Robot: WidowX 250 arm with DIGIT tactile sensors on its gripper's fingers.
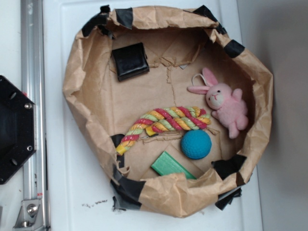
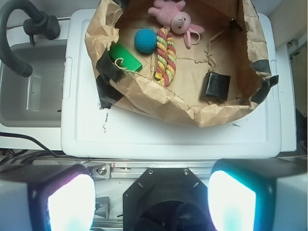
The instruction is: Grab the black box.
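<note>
Grabbing the black box (image 1: 130, 61) well starts with reading how it lies: flat on the floor of the paper nest (image 1: 86, 96), in a corner of it, tucked just beside the crumpled wall, with black tape patches (image 1: 124, 17) on the rim above. It looks glossy and low, so I judge it will be slippery and hard to pinch from the sides unless the fingers reach right down to the paper floor.

Relative to the box, the rope toy (image 1: 166, 124) lies well apart across the nest floor, the blue ball (image 1: 196, 144) and the green block (image 1: 169, 166) lie beyond the rope, and the pink bunny (image 1: 224, 103) sits against the opposite wall. None of them crowds the box; the only close neighbour is the paper wall.

In the wrist view the claw (image 2: 151, 202) is spread wide, its two pads (image 2: 71, 202) glowing at the bottom corners, empty, and hanging well back from the nest over the edge of the white surface (image 2: 168, 137). Nothing is gripped.

The approach should probably come from above, clearing the rim, then descend with the fingers set across the box so neither one snags the paper wall. Closing too high risks the box squirting out; drifting toward the wall risks catching paper instead.
</note>
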